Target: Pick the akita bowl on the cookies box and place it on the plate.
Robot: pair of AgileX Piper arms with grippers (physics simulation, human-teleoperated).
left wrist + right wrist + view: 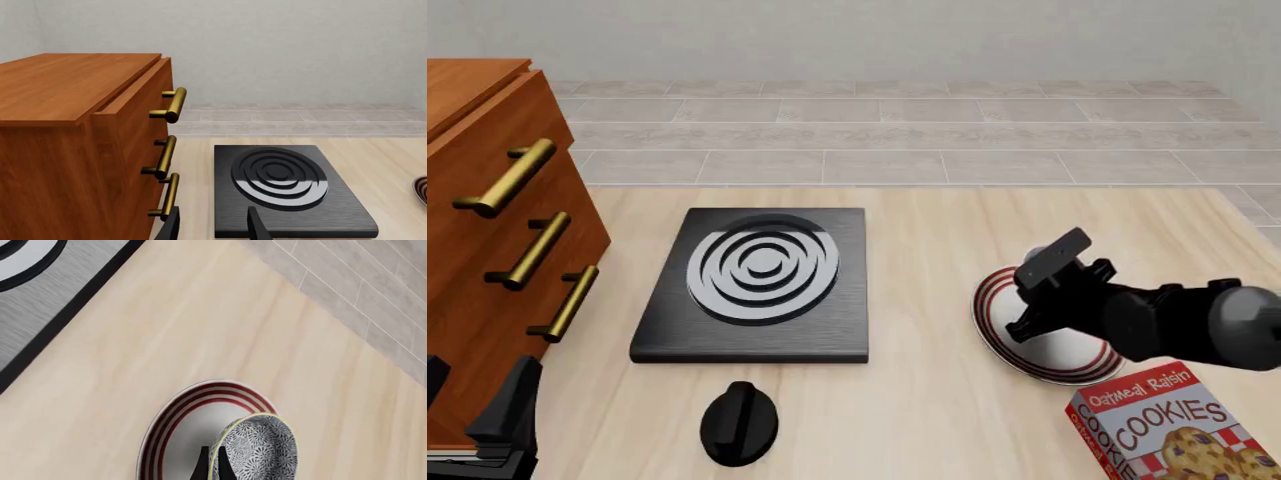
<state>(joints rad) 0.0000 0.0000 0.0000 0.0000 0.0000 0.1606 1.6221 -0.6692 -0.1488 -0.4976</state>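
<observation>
The akita bowl, speckled grey-and-white inside, hangs tilted over the plate, a white plate with dark-red rings. My right gripper is shut on the bowl's rim. In the front view the right gripper sits over the plate, and the arm hides the bowl. The cookies box lies at the front right with nothing on top of it. My left gripper waits open at the front left, by the cabinet; its fingers hold nothing.
A wooden cabinet with brass handles fills the left side. A black slab with grey-white rings lies mid-table, and a black knob sits in front of it. A tiled floor lies beyond the table's far edge.
</observation>
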